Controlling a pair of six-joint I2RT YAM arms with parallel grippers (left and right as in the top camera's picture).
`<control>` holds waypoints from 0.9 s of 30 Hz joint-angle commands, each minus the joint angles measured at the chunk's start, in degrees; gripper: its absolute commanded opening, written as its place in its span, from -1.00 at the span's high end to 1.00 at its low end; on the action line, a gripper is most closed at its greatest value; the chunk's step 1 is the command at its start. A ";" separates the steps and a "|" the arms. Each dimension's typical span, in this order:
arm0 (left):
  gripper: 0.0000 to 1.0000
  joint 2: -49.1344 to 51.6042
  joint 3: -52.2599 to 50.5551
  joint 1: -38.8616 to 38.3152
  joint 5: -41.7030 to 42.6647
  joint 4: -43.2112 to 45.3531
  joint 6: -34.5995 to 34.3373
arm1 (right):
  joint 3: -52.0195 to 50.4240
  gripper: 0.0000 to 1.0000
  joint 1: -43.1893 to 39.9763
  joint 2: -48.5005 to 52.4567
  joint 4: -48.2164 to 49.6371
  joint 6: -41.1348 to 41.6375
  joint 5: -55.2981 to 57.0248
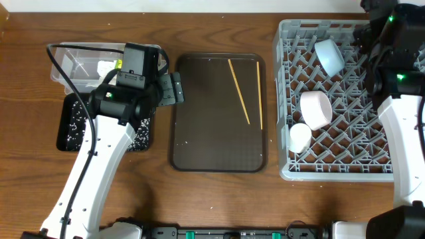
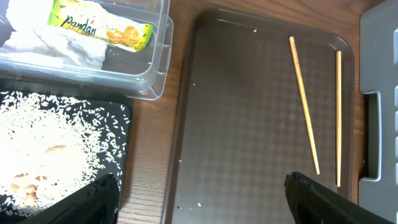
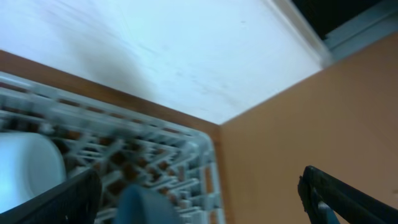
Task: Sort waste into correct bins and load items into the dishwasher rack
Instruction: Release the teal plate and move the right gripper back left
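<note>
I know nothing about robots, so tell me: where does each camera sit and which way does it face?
Overhead: above the table, looking straight down on brown tray, dishwasher rack and both white arms.
Left wrist: on the left arm, looking down at chopsticks, clear tub and black tray; open left gripper frames the bottom.
Right wrist: on the right arm, tilted across the rack's corner toward a white surface; open right gripper at the bottom.
Shared: overhead and left wrist both show the chopsticks on the brown tray.

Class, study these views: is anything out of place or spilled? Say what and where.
Two chopsticks lie loose on the brown tray, outside the rack, one slanted. A few white grains are scattered on that tray.
</note>
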 commanded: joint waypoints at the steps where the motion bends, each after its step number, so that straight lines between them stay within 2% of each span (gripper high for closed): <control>1: -0.75 0.42 0.48 0.31 -0.48 -0.13 0.13 | 0.07 -0.98 1.27 -1.05 -2.08 11.50 -9.27; 5: -0.75 0.42 0.48 0.31 -0.48 -0.13 0.13 | 0.07 -0.99 2.97 -1.68 -7.26 29.46 -24.17; 9: -0.76 0.42 0.48 0.31 -0.48 -0.13 0.13 | -0.04 -0.98 3.96 -1.51 -13.27 43.08 -38.07; 11: -0.75 0.42 0.48 0.31 -0.48 -0.13 0.13 | -0.09 -0.99 4.70 -0.92 -15.06 46.31 -43.67; 13: -0.75 0.42 0.48 0.31 -0.48 -0.13 0.13 | -0.09 -0.82 6.71 0.07 -15.08 46.93 -48.11; 15: -0.76 0.42 0.48 0.31 -0.48 -0.13 0.13 | -0.09 -0.68 9.66 0.81 -14.49 46.77 -47.78; 22: -0.76 0.42 0.48 0.31 -0.48 -0.13 0.13 | -0.02 -0.57 22.99 5.84 -11.34 50.16 -32.96; 27: -0.76 0.42 0.48 0.31 -0.48 -0.13 0.13 | 0.00 -0.36 30.32 12.07 -11.10 51.71 -24.02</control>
